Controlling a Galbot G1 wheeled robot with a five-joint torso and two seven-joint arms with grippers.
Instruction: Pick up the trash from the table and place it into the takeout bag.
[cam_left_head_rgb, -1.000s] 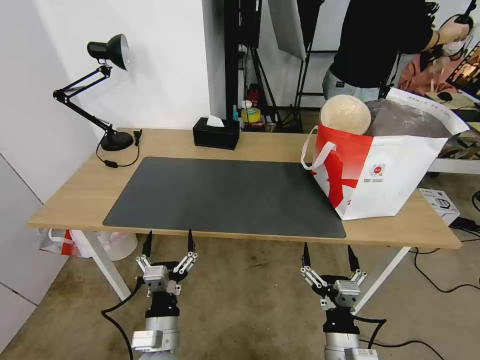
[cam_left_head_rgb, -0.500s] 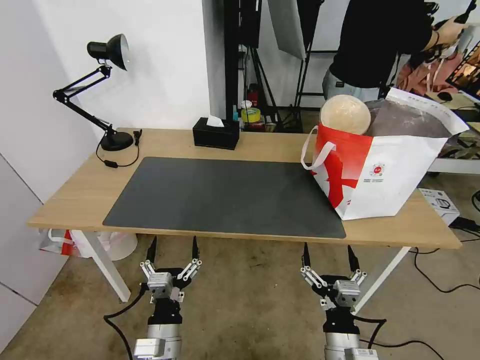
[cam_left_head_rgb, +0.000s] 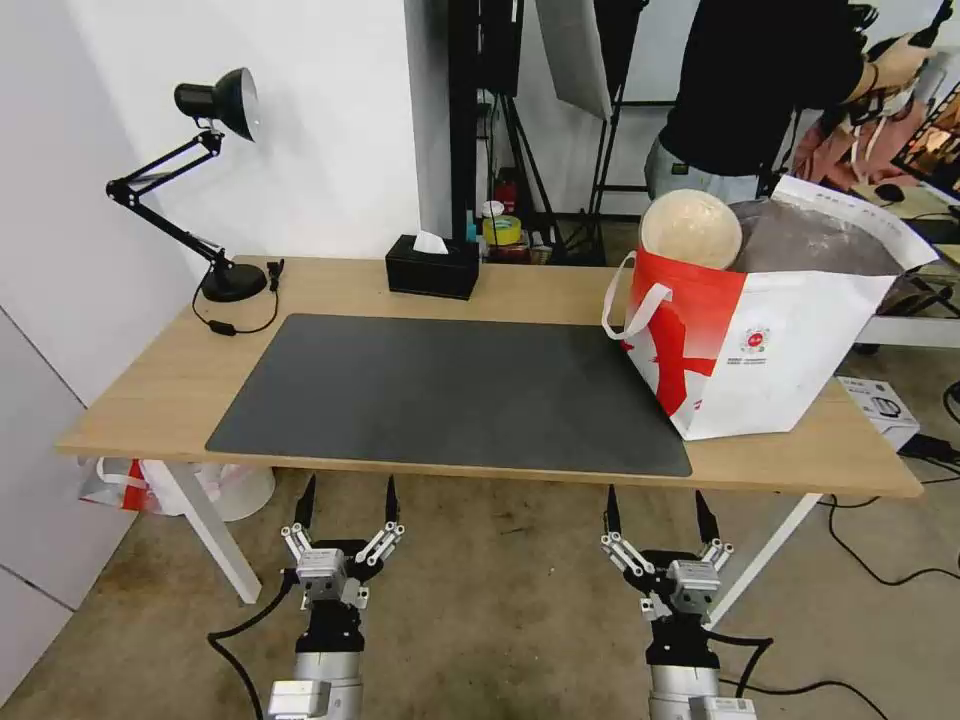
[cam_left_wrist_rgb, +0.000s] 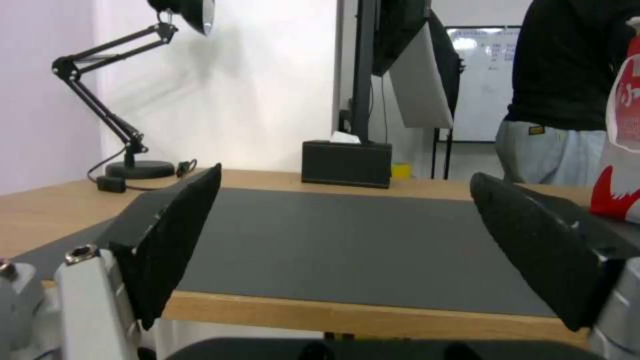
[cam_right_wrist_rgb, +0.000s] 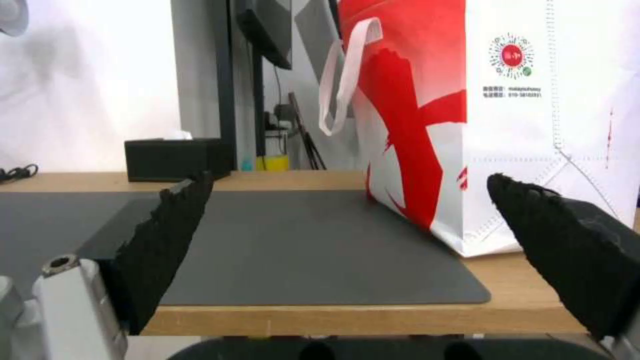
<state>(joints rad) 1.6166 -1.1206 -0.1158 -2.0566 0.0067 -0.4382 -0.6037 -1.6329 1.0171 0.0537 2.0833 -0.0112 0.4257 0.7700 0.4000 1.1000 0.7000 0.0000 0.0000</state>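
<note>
- Two grippers hang low in the head view, below the near edge of the long light-wood table on white legs (cam_left_head_rgb: 150, 400): the left gripper (cam_left_head_rgb: 345, 495) at lower left of the frame, the right gripper (cam_left_head_rgb: 655, 505) at lower centre-right. Each has its black fingers spread apart and grasps nothing.
- No loose trash lies on the large dark grey rectangular mat (cam_left_head_rgb: 450, 390); its surface is bare from edge to edge.
- One piece of trash shows, a beige round bowl (cam_left_head_rgb: 690, 228) at upper right of the frame, standing on edge in the mouth of the large white and red takeout bag with white strap handles (cam_left_head_rgb: 780, 350).
- That bag stands upright at the right end of the table, its near corner overlapping the mat's right edge; in the right wrist view it rises on the right of the frame, just past the gripper's fingers.
- Judging by this, the clearing looks done or nearly so, and both arms sit in a parked pose; any further move would call for finding a leftover item first.
- At the far edge stand a black boxy tissue holder (cam_left_head_rgb: 432, 266), upper centre, and a black jointed desk lamp (cam_left_head_rgb: 215, 105), upper left; neither belongs in the bag.
- Open room is generous: the whole mat and the wood strips around it are free, and the tight spots are the bag's flank on the right and the table's front edge just above the fingertips.
</note>
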